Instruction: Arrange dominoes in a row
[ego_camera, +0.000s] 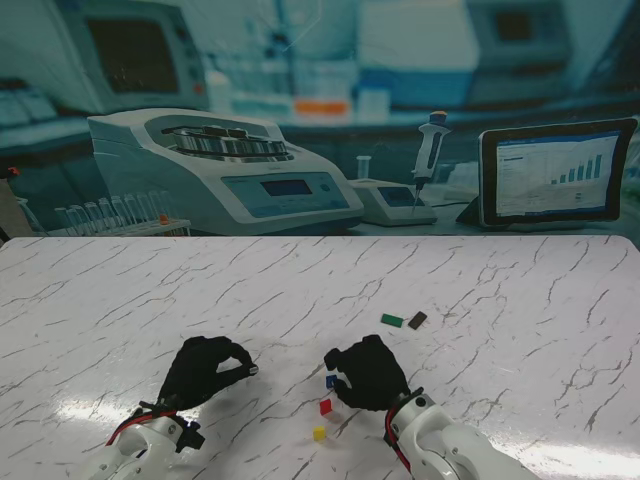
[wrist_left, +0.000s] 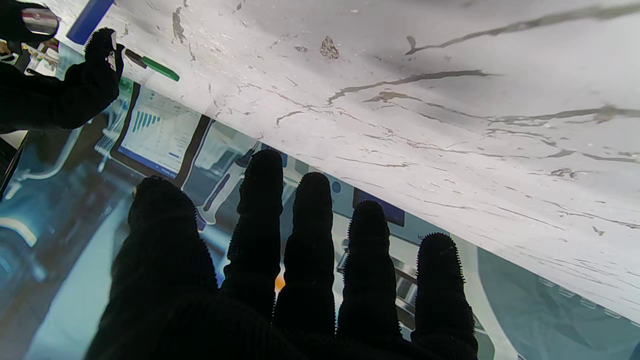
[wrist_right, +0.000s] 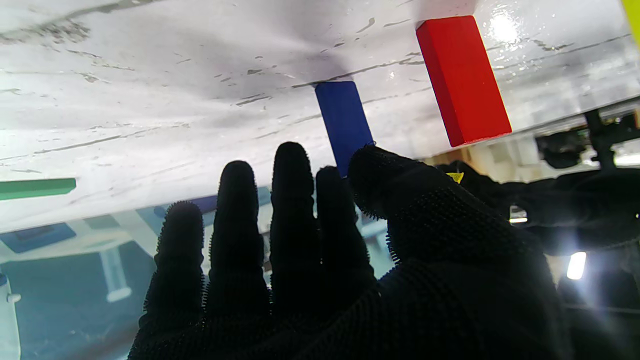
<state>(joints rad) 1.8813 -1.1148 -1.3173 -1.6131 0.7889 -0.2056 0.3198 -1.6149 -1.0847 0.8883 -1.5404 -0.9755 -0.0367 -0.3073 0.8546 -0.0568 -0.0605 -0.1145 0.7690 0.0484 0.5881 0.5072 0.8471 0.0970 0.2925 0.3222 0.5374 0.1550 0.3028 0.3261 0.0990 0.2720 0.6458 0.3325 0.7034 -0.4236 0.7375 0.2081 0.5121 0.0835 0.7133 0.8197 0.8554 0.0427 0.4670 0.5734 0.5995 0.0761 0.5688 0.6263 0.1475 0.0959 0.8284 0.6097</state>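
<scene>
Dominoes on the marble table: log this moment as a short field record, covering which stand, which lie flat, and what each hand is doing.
standing dominoes: yellow domino, red domino, blue domino, in a line running away from me
flat dominoes: green domino and dark domino, farther off to the right
right hand: thumb and fingers at the blue domino's end; a firm grip cannot be told
left hand: open, holds nothing, left of the line
surface: marble table
</scene>
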